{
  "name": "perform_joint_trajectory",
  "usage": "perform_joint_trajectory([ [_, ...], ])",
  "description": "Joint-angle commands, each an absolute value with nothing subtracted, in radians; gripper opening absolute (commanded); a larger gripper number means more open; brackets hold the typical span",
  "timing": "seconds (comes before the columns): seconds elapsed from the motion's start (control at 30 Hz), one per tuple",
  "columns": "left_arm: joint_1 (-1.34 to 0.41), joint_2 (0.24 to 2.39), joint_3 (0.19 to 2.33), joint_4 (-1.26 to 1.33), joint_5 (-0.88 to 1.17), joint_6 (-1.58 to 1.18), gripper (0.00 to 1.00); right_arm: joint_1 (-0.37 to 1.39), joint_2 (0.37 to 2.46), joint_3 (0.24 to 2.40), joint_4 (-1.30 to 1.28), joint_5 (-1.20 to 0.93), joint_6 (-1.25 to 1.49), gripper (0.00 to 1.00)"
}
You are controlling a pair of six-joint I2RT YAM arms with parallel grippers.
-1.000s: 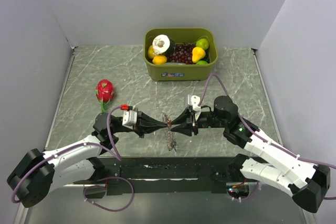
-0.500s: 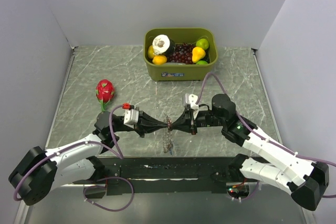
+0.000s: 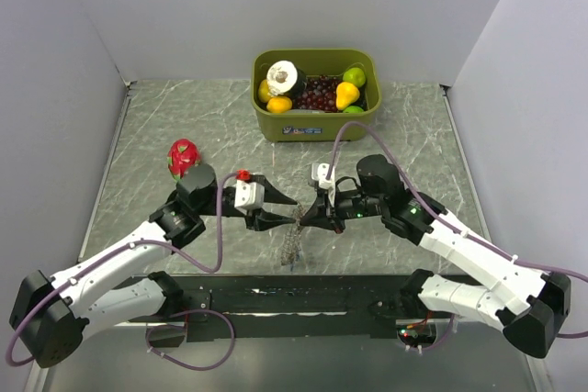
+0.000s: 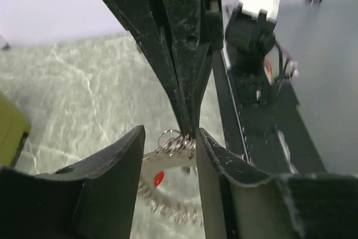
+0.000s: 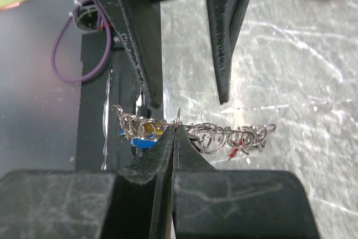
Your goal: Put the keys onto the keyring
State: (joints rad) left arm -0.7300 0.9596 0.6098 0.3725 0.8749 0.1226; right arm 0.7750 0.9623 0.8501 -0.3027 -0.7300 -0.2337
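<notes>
The keyring [image 3: 294,238] is a thin metal ring with many small wire loops, hanging from my right gripper over the table's near edge. My right gripper [image 3: 301,218] is shut on its top rim [image 5: 175,130]. A blue key [image 5: 142,143], a yellow one beside it and a red key [image 5: 235,150] hang on the ring. My left gripper [image 3: 290,210] is open, with its fingers [image 4: 134,144] on either side of the ring's top [image 4: 168,155] and of the right gripper's shut tips; I see no contact. The red key [image 4: 158,178] shows between them.
A green bin [image 3: 317,121] of toy fruit stands at the back centre. A dragon fruit [image 3: 183,157] lies at the left, close to my left arm's wrist. The black base rail [image 3: 294,293] runs along the near edge under the ring.
My left gripper has opened and let go of the ring; its arm has swung up toward the dragon fruit. My right gripper has closed on the ring.
</notes>
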Motion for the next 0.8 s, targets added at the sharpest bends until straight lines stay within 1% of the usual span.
perform_joint_trajectory([
  [0.0,-0.732,1.006,0.736,0.003,0.883,0.305,0.48,0.778,0.973,0.928,-0.348,-0.719,-0.287,0.00],
  [0.1,-0.732,1.052,0.787,-0.099,0.897,0.342,0.47,0.776,0.988,0.943,-0.370,-0.710,-0.298,0.00],
  [0.2,-0.733,1.078,0.807,-0.126,0.914,0.371,0.46,0.778,0.996,0.951,-0.380,-0.712,-0.304,0.00],
  [0.27,-0.733,1.083,0.805,-0.112,0.934,0.362,0.45,0.778,1.000,0.953,-0.380,-0.713,-0.305,0.00],
  [0.37,-0.736,1.091,0.805,-0.094,0.954,0.353,0.40,0.778,1.003,0.950,-0.374,-0.713,-0.304,0.00],
  [0.43,-0.738,1.098,0.808,-0.089,0.965,0.348,0.39,0.778,1.003,0.946,-0.368,-0.715,-0.302,0.00],
  [0.47,-0.738,1.100,0.810,-0.089,0.965,0.350,0.37,0.778,1.002,0.946,-0.365,-0.716,-0.301,0.00],
  [0.73,-0.755,1.129,0.793,-0.008,0.980,0.287,0.37,0.778,1.015,0.942,-0.356,-0.730,-0.296,0.00],
  [0.77,-0.759,1.134,0.792,0.032,0.982,0.281,0.35,0.776,1.015,0.942,-0.351,-0.732,-0.293,0.00],
])
